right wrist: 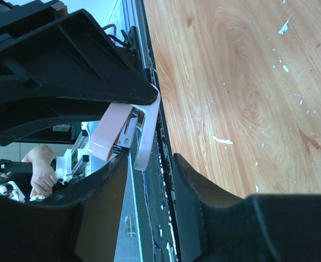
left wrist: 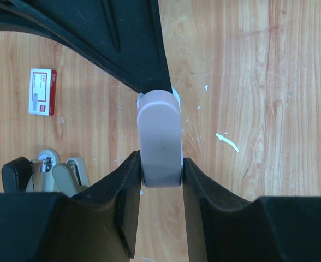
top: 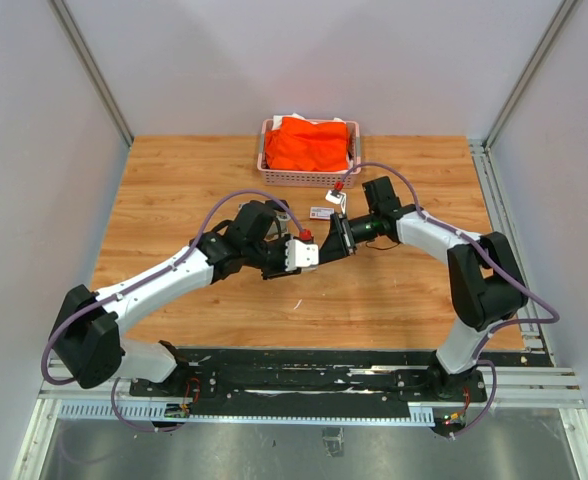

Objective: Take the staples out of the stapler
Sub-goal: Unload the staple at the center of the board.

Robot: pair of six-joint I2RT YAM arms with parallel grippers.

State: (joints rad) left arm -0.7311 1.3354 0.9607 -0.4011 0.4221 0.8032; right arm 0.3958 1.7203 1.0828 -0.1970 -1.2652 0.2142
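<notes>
While the left tool (left wrist: 160,164) clamps the smooth, rounded pink stapler (left wrist: 159,136), the right tool (right wrist: 149,161) gapes around it.

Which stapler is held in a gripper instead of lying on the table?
The pale pink stapler, clamped between the left gripper's fingers above the table. The beige staplers lie loose on the wood.
</notes>
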